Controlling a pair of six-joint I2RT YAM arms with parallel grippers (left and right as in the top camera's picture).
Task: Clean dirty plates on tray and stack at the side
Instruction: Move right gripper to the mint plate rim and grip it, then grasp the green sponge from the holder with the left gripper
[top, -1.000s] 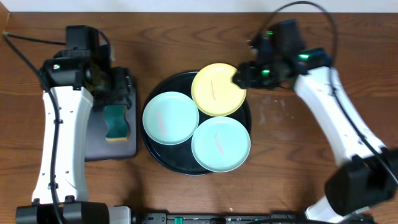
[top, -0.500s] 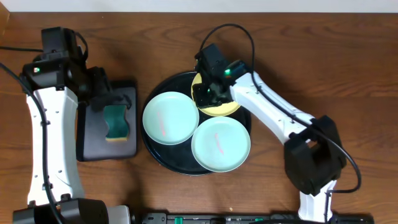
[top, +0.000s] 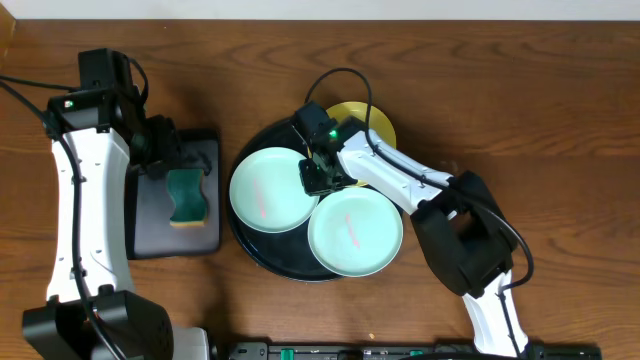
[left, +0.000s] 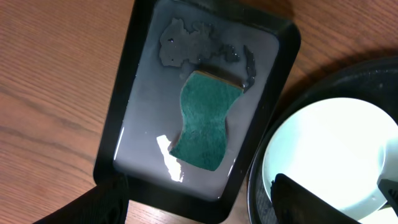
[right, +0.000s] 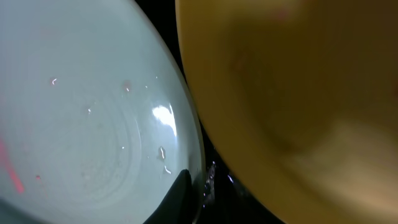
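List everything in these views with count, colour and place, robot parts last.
round tray: one, black, middle of the table.
mint plates: two, pale mint, on the round tray, one at its left, one at its near side.
yellow plate: one, pale yellow, at the round tray's far edge, mostly hidden under the right arm.
rectangular tray: one, black, wet, left of the round tray.
sponge: one, green, in the rectangular tray.
table: one, brown wood.
left arm: white; left jaws apart over the rectangular tray.
right arm: white, stretched over the round tray; right jaws between plates, state unclear.
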